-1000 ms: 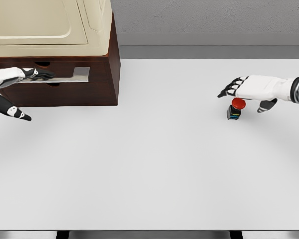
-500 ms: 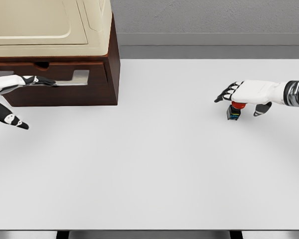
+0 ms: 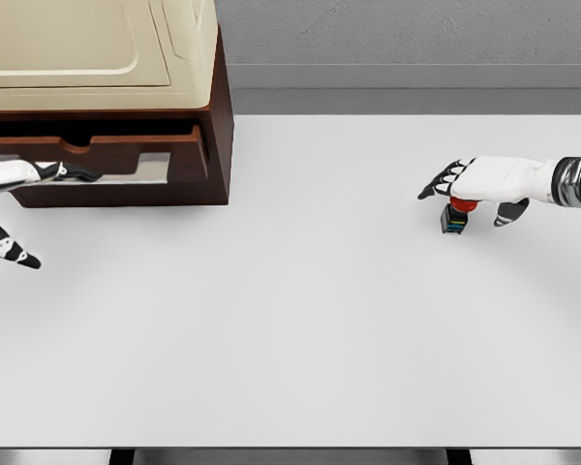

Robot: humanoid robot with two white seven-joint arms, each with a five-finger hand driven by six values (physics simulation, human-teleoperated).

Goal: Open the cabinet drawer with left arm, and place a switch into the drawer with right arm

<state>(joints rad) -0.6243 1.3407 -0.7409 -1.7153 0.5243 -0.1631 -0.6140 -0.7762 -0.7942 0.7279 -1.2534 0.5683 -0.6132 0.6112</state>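
**Hovering over the switch, drawer partly out**

Sitting at about three o'clock on the white table [image 3: 300, 320], the switch [image 3: 454, 218] is a small dark block with coloured bands under a red mushroom cap. It looks light, rigid and top-heavy, so a nudge could tip it; the smooth cap is likely slippery. The squarer body below the cap seems the safer place to pinch, thumb one side, fingers opposite.

The right hand [image 3: 474, 182] hangs directly over the cap, fingers extended toward nine o'clock and thumb dropped beside the switch. Whether it touches is unclear; it is not closed round anything.

At ten o'clock the brown cabinet [image 3: 221, 145] carries a cream appliance [image 3: 97, 48]. Its drawer [image 3: 107, 155] stands slightly out, a dark gap above the front. The left hand [image 3: 19, 174] has fingertips hooked at the metal handle [image 3: 140, 167], thumb hanging free below.

Nothing lies on the table between switch and cabinet. The overhanging cabinet top and narrow opening are the likely obstacles.
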